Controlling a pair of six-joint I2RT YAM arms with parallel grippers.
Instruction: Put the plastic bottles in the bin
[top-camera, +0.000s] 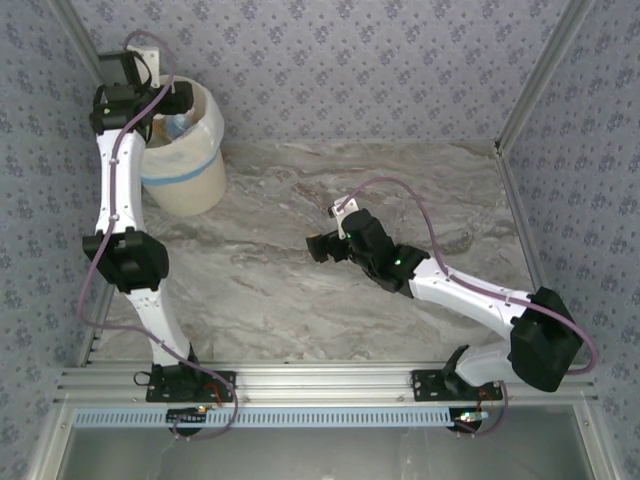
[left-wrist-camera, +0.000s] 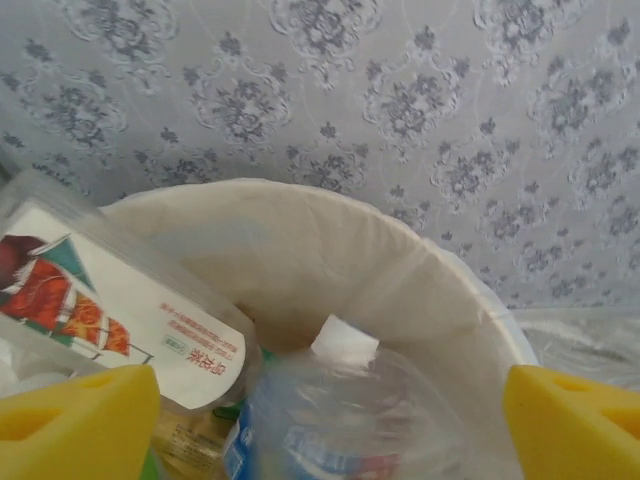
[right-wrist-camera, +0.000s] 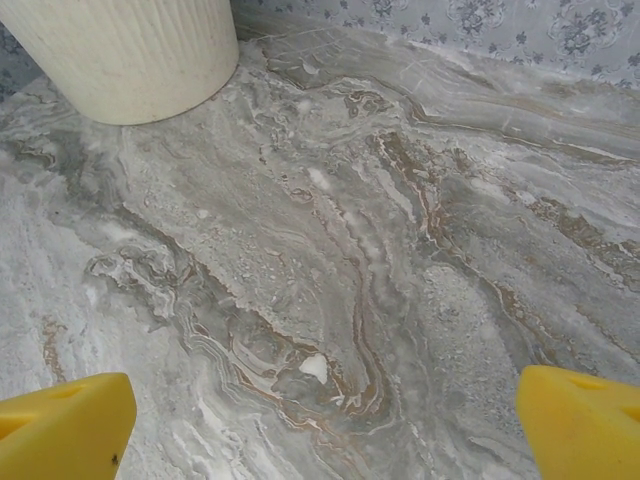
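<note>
The left tool (left-wrist-camera: 325, 425), jaws apart, hangs over bottles (left-wrist-camera: 345, 345) in the bin (left-wrist-camera: 420, 265) at ten o'clock; the right tool (right-wrist-camera: 322, 425), likewise apart, over the worktop (right-wrist-camera: 350, 250).

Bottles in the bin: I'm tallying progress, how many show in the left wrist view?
2: a white-labelled bottle at left, a white-capped bottle at centre, inside the bin. More may hide underneath.

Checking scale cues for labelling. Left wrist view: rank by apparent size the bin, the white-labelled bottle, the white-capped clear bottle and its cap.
1. bin
2. white-labelled bottle and white-capped clear bottle: both cropped and near the camera, not ranked
3. white cap
</note>
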